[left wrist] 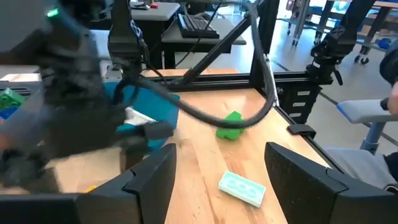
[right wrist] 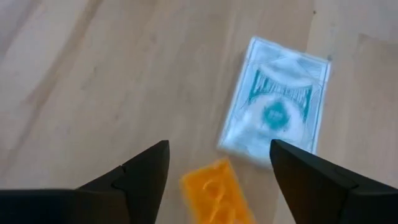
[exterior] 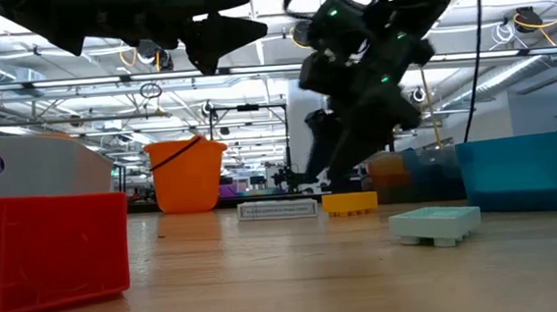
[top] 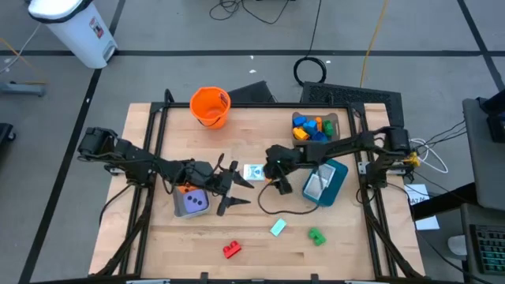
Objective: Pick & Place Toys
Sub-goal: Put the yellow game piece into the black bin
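Observation:
My right gripper (right wrist: 217,180) is open and hovers over a small orange block (right wrist: 219,193) that lies flat on the table beside a white picture card (right wrist: 277,112). In the high view it (top: 270,177) is at the table's middle, next to the card (top: 253,171). My left gripper (top: 231,188) is open and empty, raised above the table just right of a purple die (top: 192,203) and an orange die (top: 182,189). A mint block (top: 278,228), a green block (top: 316,236) and a red block (top: 231,250) lie near the front edge.
An orange bucket (top: 210,106) stands at the back. A grey bin (top: 333,120) holding several blocks is at the back right. A teal bin (top: 338,180) sits right of my right gripper. A black cable (top: 272,210) loops over the table's middle.

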Controlling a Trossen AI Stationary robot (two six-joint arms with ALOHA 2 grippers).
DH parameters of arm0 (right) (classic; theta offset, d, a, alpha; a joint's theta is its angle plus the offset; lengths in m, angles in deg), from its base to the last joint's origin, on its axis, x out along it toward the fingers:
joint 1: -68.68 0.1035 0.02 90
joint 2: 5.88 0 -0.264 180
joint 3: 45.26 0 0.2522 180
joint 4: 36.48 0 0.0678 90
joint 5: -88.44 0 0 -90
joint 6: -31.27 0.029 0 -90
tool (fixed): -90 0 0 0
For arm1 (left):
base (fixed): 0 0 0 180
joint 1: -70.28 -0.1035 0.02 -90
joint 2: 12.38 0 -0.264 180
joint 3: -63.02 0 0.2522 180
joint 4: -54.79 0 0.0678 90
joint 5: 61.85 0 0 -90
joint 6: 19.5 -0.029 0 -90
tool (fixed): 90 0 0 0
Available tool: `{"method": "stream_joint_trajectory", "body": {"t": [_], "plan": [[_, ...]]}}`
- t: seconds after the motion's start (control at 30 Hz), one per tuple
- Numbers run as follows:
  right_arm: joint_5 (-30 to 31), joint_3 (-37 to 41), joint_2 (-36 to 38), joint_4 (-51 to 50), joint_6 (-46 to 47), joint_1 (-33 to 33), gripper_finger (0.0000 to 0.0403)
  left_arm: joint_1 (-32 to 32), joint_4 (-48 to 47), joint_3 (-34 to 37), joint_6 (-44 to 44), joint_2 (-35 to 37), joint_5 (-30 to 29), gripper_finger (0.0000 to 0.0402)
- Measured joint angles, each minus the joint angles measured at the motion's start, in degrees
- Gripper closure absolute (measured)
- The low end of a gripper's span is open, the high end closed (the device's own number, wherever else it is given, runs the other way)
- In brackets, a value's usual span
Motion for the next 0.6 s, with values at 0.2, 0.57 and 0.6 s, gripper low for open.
{"method": "stream_joint_trajectory", "body": {"t": [0.2,0.57,0.6], "plan": [[3.2,-1.5,-2.5,-3.0,-3.3,-0.8,0.012,0.8,-1.7,0.0,0.0,0.0,0.1,0.0149],[4.6,-1.3,-2.5,-6.7,-4.0,-1.0,0.0137,1.0,-2.1,0.0,-0.5,0.0,0.1,0.0149],[4.6,-1.3,-2.5,-6.8,-3.8,-1.1,0.0139,1.0,-2.1,0.0,-0.5,0.0,0.1,0.0149]]}}
